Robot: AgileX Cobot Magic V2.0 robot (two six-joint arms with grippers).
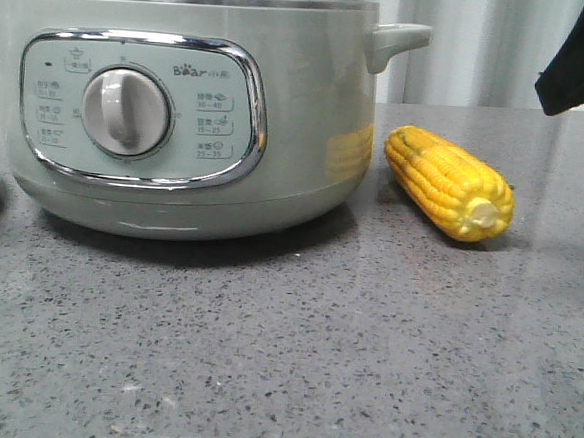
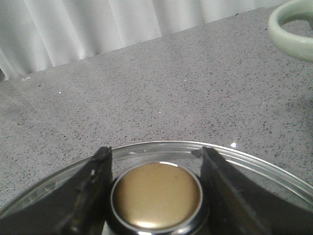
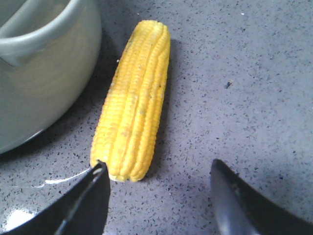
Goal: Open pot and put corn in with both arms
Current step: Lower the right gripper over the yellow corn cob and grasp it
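My left gripper (image 2: 156, 188) brackets the lid's round brass-toned knob (image 2: 156, 196); grip unclear. Glass lid (image 2: 274, 169), steel-rimmed, on speckled grey table (image 1: 282, 359). Right gripper (image 3: 159, 193) spread wide over ridged yellow corn (image 3: 132, 127), lying beside the smooth pale-green pot (image 1: 310, 110).

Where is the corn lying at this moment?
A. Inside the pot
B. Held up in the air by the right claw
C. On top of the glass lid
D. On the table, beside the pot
D. In the front view the corn lies flat on the table next to the pot, and the right claw is open near it, not gripping it.
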